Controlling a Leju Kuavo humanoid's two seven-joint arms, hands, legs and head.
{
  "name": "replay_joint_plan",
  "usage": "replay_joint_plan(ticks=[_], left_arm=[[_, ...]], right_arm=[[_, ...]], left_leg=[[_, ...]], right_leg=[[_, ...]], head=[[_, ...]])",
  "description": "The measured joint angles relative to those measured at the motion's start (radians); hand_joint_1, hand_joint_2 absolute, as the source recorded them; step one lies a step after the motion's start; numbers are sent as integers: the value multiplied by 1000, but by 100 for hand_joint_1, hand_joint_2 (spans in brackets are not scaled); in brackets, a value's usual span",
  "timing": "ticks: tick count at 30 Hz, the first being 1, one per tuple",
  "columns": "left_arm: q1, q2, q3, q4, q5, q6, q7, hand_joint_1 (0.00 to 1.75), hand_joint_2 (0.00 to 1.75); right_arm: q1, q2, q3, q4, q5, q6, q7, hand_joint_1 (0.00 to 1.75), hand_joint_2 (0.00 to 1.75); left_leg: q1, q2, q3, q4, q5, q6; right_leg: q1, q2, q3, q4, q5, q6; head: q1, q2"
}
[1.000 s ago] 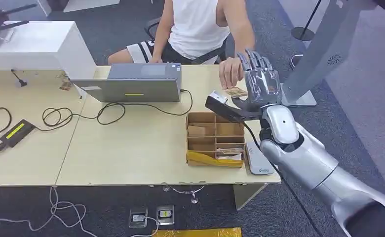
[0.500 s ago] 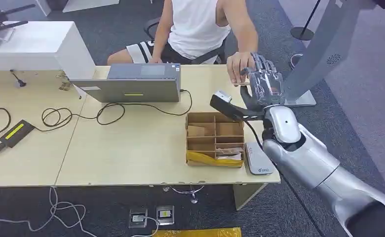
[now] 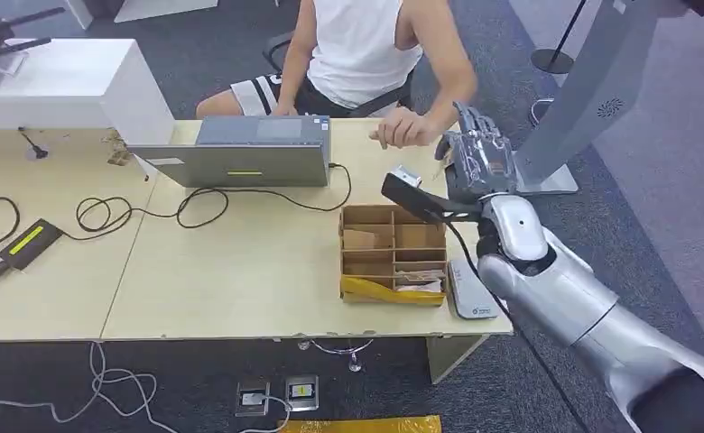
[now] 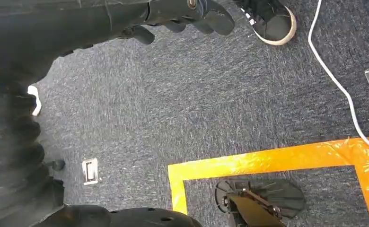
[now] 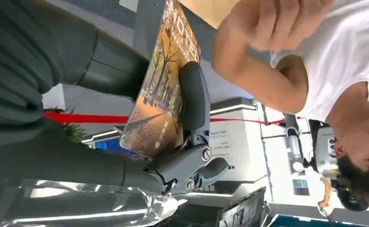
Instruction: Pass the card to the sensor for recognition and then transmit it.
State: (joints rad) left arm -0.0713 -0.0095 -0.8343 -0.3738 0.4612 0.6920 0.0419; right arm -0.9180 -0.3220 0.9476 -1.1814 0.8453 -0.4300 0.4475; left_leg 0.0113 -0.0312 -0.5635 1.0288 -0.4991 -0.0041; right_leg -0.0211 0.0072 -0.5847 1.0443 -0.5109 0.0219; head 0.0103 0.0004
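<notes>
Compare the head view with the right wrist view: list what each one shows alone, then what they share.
Head view alone: the laptop, the divided cardboard box and the white card reader on the table.
Right wrist view alone: the card, printed with an autumn tree scene, pinched by the right hand.
Both: the right hand and the person's hand beside it.

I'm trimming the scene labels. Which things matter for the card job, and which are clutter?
Job:
- card, held in the right hand
- person's hand

Clutter:
- laptop
- cardboard tray
- black cable
- white device beside tray
</notes>
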Motion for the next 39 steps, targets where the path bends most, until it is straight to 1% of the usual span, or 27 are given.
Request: replay_joint_plan(ticks=[3,6,10,14,16,19,24,27,33,39], left_arm=[[2,0,2,0,-4,0,-19,0,175],[3,0,3,2,-23,0,-27,0,175],[7,-2,6,5,-40,0,-31,0,175],[8,-6,16,10,-56,0,-42,0,175],[10,-7,26,13,-68,0,-51,0,175],[10,-10,36,18,-79,0,-54,0,175],[12,-15,56,23,-130,0,-50,0,175],[15,-15,62,22,-160,0,-30,0,175],[21,-17,68,8,-188,0,6,0,175],[25,-16,68,0,-191,0,14,0,175]], right_arm=[[28,-9,-5,-13,-26,-55,2,175,175],[75,-35,-27,-46,-60,-122,7,175,175],[160,-81,-73,-101,-104,-185,7,175,175],[257,-124,-145,-148,-177,-247,1,175,175],[299,-142,-179,-161,-206,-262,-2,175,175],[347,-164,-224,-179,-225,-262,-13,175,175],[423,-191,-287,-191,-246,-256,-12,175,175],[464,-195,-313,-191,-256,-225,-29,175,175],[509,-190,-328,-165,-264,-169,-70,175,175],[533,-184,-330,-139,-263,-163,-74,175,175]], left_leg=[[0,0,0,0,0,0],[0,0,0,0,0,0],[0,0,0,0,-1,0],[0,0,0,0,-1,0],[0,0,-1,0,-1,0],[0,1,0,0,-1,0],[0,0,-1,0,-1,0],[0,2,0,0,-2,0],[0,2,-1,0,-2,0],[0,2,-1,0,-2,0]], right_leg=[[0,0,0,0,0,0],[0,0,0,-1,0,0],[0,0,0,-1,0,0],[0,0,0,-1,0,0],[0,0,0,-1,0,0],[0,0,0,-1,0,0],[0,0,0,-1,0,0],[0,2,0,-1,0,0],[0,2,0,-1,0,0],[0,2,0,-1,0,0]], head=[[0,0],[0,0],[-1,0],[0,0],[0,0],[0,0],[0,0],[0,0],[0,0],[0,0]])
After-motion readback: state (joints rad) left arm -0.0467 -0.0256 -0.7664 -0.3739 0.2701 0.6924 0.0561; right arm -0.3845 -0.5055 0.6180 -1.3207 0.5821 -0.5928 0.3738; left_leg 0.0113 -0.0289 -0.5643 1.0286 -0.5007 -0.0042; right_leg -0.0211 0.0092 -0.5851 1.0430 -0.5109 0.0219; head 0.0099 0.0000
